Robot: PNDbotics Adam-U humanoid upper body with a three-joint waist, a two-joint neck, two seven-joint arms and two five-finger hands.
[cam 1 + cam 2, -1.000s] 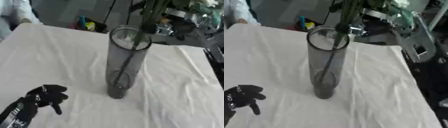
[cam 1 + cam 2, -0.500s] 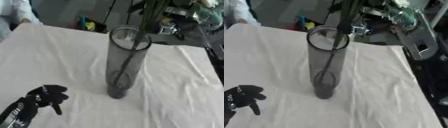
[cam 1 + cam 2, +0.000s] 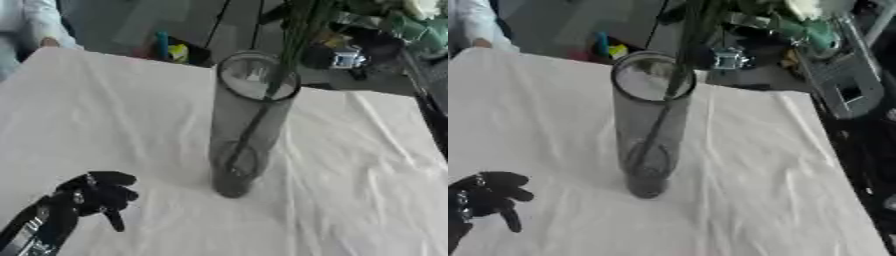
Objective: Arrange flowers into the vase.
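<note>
Standing upright on white tablecloth [image 3: 350, 165]: smoked glass cylinder vase [image 3: 247, 125], green flower stems [image 3: 289, 55] inside. Left hand [image 3: 96, 195] hovering lower left, fingers curled, holding nothing. Right hand's state cannot be told.

the scene is evenly and fairly brightly lit by soft, diffuse light with no single source showing, so the white tablecloth [image 3: 350, 165] reads pale and a little washed out, its creases marked only by faint grey shading. both views are soft all over, with smeared edges on the smoked glass vase [image 3: 249, 125], the green stems [image 3: 677, 60] at the top and the black left hand [image 3: 98, 195], and the clutter beyond the far table edge is too blurred to make out. the vase casts only a weak, short shadow at its base, and pale reflections sit on its rim and inner wall.
</note>
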